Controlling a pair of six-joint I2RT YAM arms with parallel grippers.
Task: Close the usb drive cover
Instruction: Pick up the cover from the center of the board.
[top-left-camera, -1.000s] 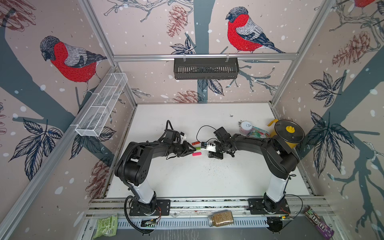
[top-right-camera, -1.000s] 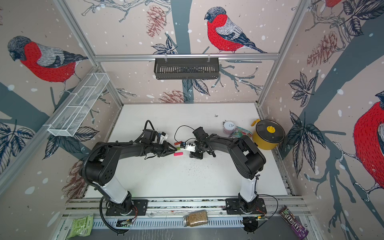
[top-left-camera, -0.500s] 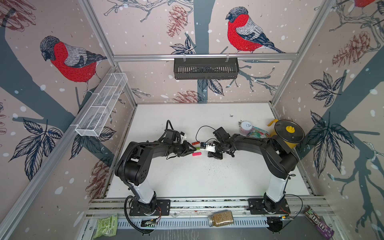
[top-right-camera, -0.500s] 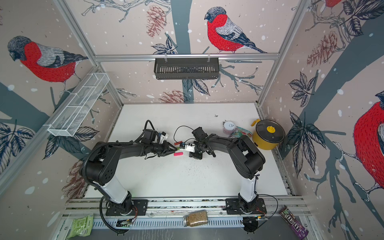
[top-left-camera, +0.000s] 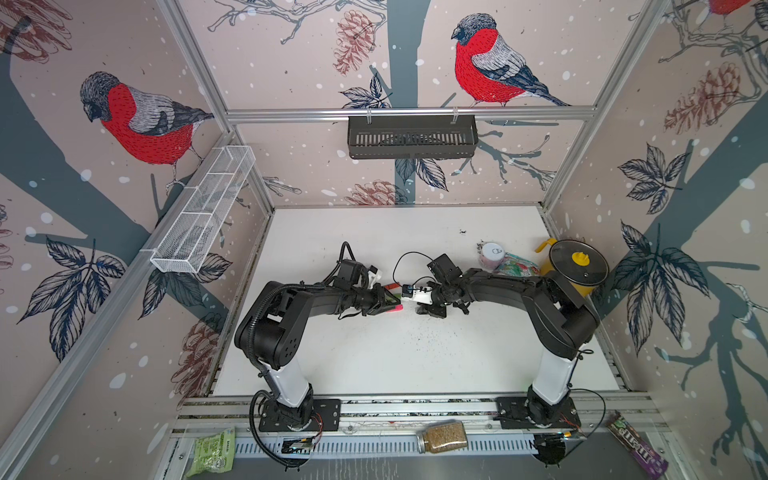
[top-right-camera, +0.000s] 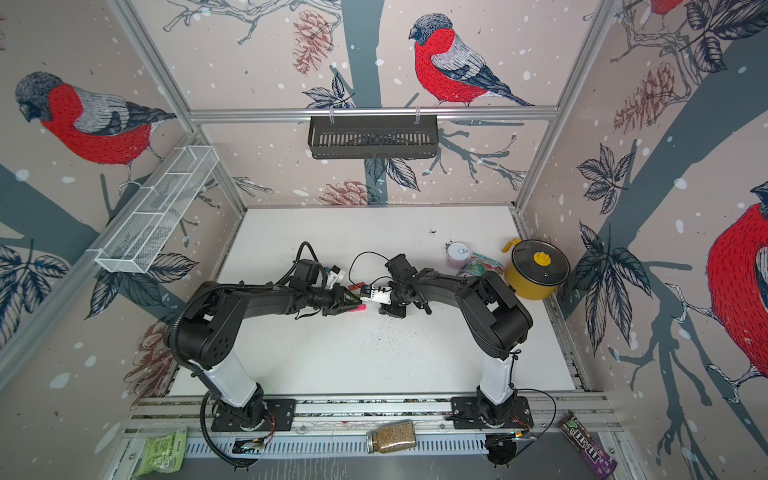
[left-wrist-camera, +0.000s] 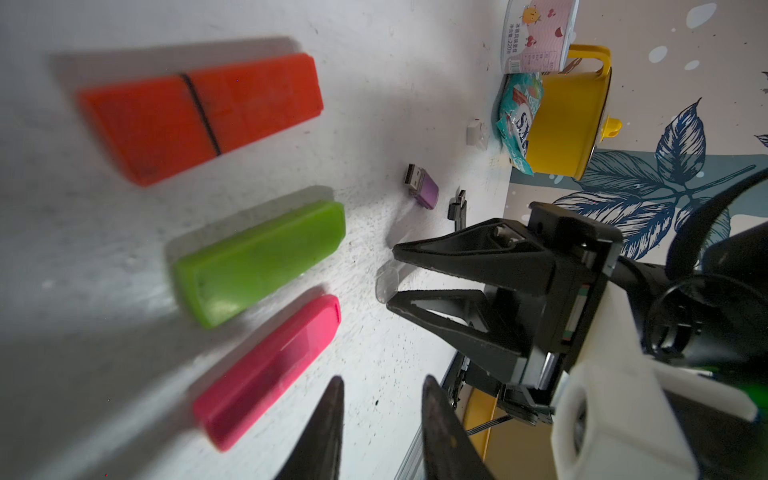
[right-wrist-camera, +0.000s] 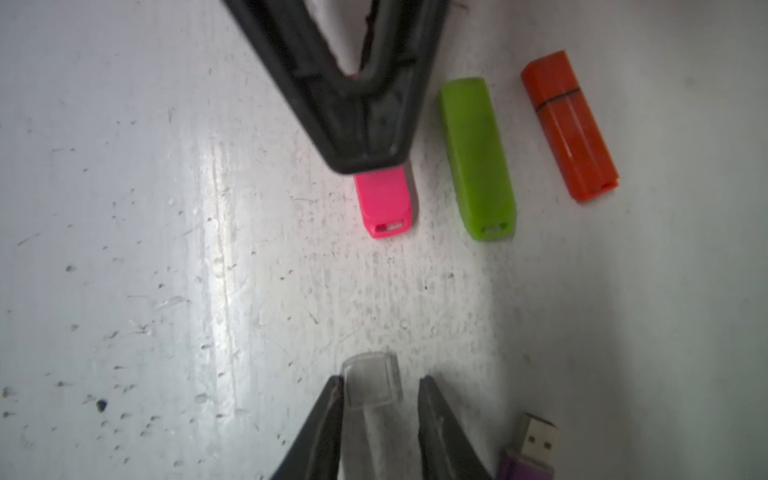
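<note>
Both top views look steeply down from high above the near edge, side by side and nearly equal, taking in the whole white table (top-left-camera: 374, 361) and everything on it from well away. The left wrist camera rides low and close behind the left gripper (left-wrist-camera: 382, 380), looking along the table toward the right gripper (left-wrist-camera: 390, 277) and the yellow pot (left-wrist-camera: 561, 124). The right wrist camera looks more squarely down at the table from close by, facing the opposite way. Both wrist views share the pink drive (left-wrist-camera: 266, 370), green drive (left-wrist-camera: 257, 262), orange drive (left-wrist-camera: 199, 116) and clear cap (left-wrist-camera: 386, 286).
</note>
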